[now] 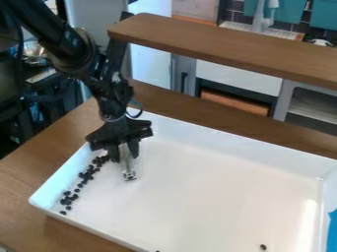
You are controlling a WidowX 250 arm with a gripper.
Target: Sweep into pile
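Small dark beads (90, 172) trail along the left-hand wall of a white tray (197, 135) on a wooden table (26, 172), a stray well apart, while beside them the black gripper (124, 155) has its jaws clamped on a slim, pale tool (127, 170).

A white, straight-sided tray (54, 187) is being supported by a brown wooden table (39, 158) (faintly grained, by the way). One tray corner is being pointed toward eight o'clock, while the tray's walls are being bordered by wood at nine and one o'clock.
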